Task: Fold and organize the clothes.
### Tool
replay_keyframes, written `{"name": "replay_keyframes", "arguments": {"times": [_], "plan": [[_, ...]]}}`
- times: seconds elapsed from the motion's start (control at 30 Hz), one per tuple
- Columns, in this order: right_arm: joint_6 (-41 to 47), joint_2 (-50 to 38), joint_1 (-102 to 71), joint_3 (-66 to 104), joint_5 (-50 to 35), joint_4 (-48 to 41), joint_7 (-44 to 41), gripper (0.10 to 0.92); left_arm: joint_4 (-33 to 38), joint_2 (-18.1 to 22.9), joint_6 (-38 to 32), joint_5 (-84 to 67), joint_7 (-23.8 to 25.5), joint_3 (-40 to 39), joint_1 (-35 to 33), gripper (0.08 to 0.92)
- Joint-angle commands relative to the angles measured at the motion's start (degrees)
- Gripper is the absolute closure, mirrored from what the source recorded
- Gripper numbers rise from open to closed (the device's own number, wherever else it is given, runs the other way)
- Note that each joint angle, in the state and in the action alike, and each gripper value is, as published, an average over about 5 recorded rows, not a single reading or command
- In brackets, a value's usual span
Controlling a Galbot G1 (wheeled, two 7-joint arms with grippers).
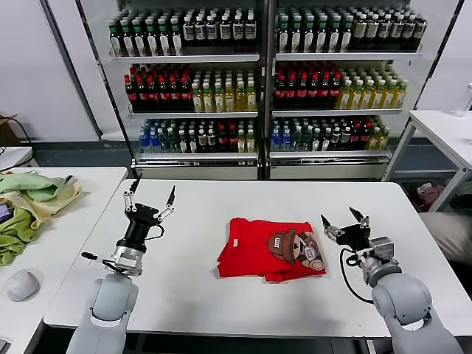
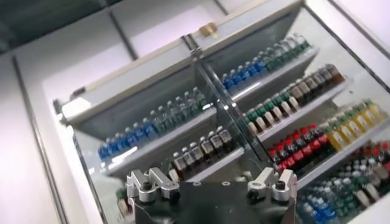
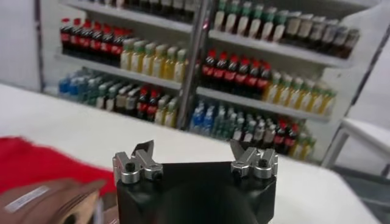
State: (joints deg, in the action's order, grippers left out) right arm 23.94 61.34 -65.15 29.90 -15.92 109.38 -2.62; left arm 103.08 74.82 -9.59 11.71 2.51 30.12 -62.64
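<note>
The red T-shirt point(image 1: 269, 248) lies folded into a compact rectangle at the middle of the white table point(image 1: 199, 291), its brown bear print point(image 1: 295, 246) facing up at its right side. A corner of it shows in the right wrist view point(image 3: 27, 164). My left gripper point(image 1: 151, 193) is open and empty, pointing upward well to the left of the shirt. My right gripper point(image 1: 342, 218) is open and empty, raised just past the shirt's right edge. Neither gripper touches the shirt.
A heap of pale green and yellow cloths point(image 1: 29, 203) lies on a side table at the left, with a grey mouse point(image 1: 22, 284) near it. Drink shelves point(image 1: 265, 81) stand behind the table. Another white table point(image 1: 446, 133) stands at the right.
</note>
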Motion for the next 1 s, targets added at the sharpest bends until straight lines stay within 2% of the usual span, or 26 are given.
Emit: {"name": "replay_keyframes", "arguments": {"times": [0.03, 0.5, 0.73, 1.0], "plan": [[-7.0, 0.81, 5.73, 0.9, 7.06, -6.28, 0.84, 0.205, 0.51, 0.23, 6.17, -15.34, 2.23, -0.48, 1.14, 0.177], [-12.57, 1.24, 10.72, 0.92, 8.77, -13.23, 2.8, 0.203, -2.93, -0.14, 3.0, -13.93, 0.22, 0.02, 1.23, 0.177], [-15.72, 2.85, 10.15, 0.04, 13.1, -13.3, 2.2, 0.203, -3.71, -0.45, 0.92, -12.46, 1.63, 2.06, 0.28, 0.177], [-16.72, 4.09, 9.52, -0.29, 16.41, -13.94, 2.6, 0.203, -2.71, -1.71, 0.77, -13.4, 0.32, 2.58, -0.27, 0.177]]}}
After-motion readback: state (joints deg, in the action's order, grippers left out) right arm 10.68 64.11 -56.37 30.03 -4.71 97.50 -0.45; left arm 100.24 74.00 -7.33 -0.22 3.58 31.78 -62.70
